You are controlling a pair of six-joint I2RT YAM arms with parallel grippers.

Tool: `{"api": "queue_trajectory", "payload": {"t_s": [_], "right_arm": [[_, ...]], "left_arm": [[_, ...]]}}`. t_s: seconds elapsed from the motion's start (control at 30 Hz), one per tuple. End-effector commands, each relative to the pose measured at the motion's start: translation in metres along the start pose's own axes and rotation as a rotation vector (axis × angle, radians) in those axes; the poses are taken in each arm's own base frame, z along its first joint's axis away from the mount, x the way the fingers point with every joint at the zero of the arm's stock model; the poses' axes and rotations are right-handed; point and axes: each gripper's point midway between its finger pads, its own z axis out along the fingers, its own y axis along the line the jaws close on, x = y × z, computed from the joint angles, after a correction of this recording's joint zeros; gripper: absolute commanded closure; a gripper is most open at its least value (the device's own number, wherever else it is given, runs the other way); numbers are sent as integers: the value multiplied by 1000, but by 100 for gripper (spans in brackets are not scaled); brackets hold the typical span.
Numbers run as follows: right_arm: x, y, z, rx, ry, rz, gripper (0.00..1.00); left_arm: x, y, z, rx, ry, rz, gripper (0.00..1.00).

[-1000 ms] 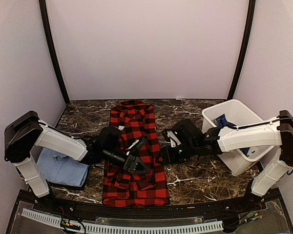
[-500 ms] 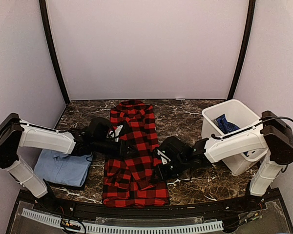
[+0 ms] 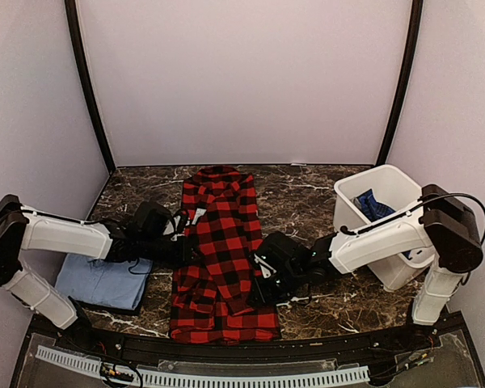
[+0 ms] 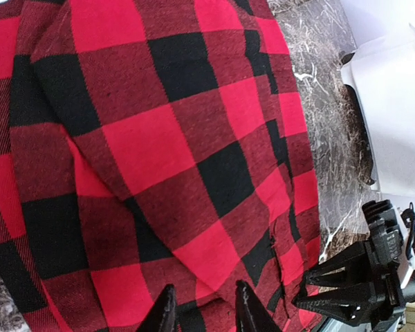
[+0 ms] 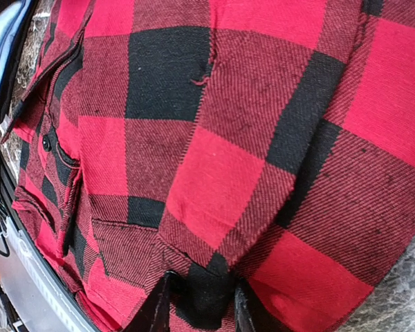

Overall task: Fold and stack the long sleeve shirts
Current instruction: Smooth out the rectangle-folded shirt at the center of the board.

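Fingers (image 5: 158, 310) on the right gripper (image 5: 197, 304) are closing on the flannel (image 3: 226, 242) lying at frame centre; the left gripper (image 4: 204, 315) is part open and empty above the cloth. I'm judging one done: light blue shirt (image 3: 101, 283) folded lower left, dark blue shirt (image 3: 373, 204) waiting in the bin (image 3: 349, 217).

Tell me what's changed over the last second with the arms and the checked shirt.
The left gripper pulled back from the middle of the flannel shirt to its left edge. The right gripper came nearer, down to its right edge. The left is now empty over the cloth and only the right straddles it; whether it is pinched is unclear. The flannel shirt, light blue shirt and white bin stayed put.
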Motion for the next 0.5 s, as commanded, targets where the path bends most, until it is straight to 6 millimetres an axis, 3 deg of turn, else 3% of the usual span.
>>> {"api": "queue_trajectory", "payload": {"t_s": [0.0,0.27,0.47], "right_arm": [[-3,13,3,-24,1,-10,74],[-9,15,-11,18,-17,-3,100],[-9,7,-29,90,-38,4,100]], "left_arm": [[14,10,-7,-22,28,-27,73],[31,18,-9,-31,83,-34,76],[39,20,-11,-24,104,-42,76]]}}
